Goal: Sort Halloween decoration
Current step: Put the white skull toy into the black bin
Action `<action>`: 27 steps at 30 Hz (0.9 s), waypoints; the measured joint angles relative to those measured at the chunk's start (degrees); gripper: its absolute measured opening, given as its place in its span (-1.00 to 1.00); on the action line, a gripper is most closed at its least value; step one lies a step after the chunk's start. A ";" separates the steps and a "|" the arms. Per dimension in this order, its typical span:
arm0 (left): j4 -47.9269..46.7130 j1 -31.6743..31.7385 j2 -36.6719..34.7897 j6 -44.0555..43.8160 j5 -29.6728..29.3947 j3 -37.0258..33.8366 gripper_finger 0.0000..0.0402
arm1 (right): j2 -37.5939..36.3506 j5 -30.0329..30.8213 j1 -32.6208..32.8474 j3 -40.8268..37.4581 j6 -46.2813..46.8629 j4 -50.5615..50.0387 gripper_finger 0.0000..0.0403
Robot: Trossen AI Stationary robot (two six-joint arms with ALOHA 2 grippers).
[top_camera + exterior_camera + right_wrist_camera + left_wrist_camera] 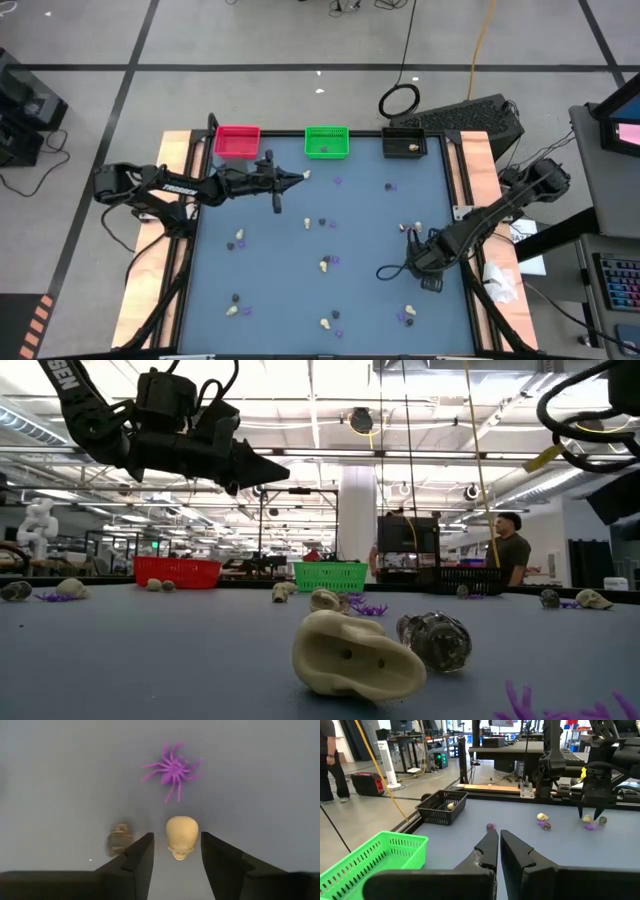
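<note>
The cream skull (182, 837) lies on the desk (360, 215) directly between the spread fingers of the right gripper (177, 851), its long axis running along the gap; a purple spider (171, 769) sits just beyond at 12 o'clock, a dark skull (119, 839) beside it at 9 o'clock. In my judgement the right arm is far nearer. The black bin (404, 143), at 12 o'clock far across the desk, holds one cream piece. The green bin (327, 142) holds something dark; the red bin (237, 140) looks empty. The left gripper (300, 176), pressed together, hangs near the green bin.
</note>
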 joint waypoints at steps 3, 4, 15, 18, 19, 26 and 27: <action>0.00 0.00 0.00 0.00 -0.02 0.00 -0.94 | 1.56 0.02 0.11 0.00 -1.05 0.25 -0.28; -0.02 0.00 0.00 0.01 0.00 0.00 -0.94 | 1.90 0.02 0.14 0.00 -1.24 0.41 -0.30; -0.09 0.02 0.00 0.00 -0.02 0.04 -0.94 | 2.02 0.00 0.16 0.08 -2.52 2.09 -0.77; -0.11 0.02 0.00 0.00 -0.02 0.04 -0.94 | 0.51 0.03 -0.09 1.42 -1.82 3.65 -0.77; -0.11 0.02 0.00 0.00 -0.02 0.05 -0.94 | -0.10 0.00 -0.35 2.13 -1.34 3.71 -0.77; -0.13 0.02 0.00 0.00 -0.04 0.07 -0.94 | -2.76 5.78 -6.23 9.72 -3.51 2.89 -0.75; -0.14 0.02 0.00 0.00 -0.04 0.07 -0.94 | -2.99 7.24 -7.82 10.92 -4.81 2.50 -0.75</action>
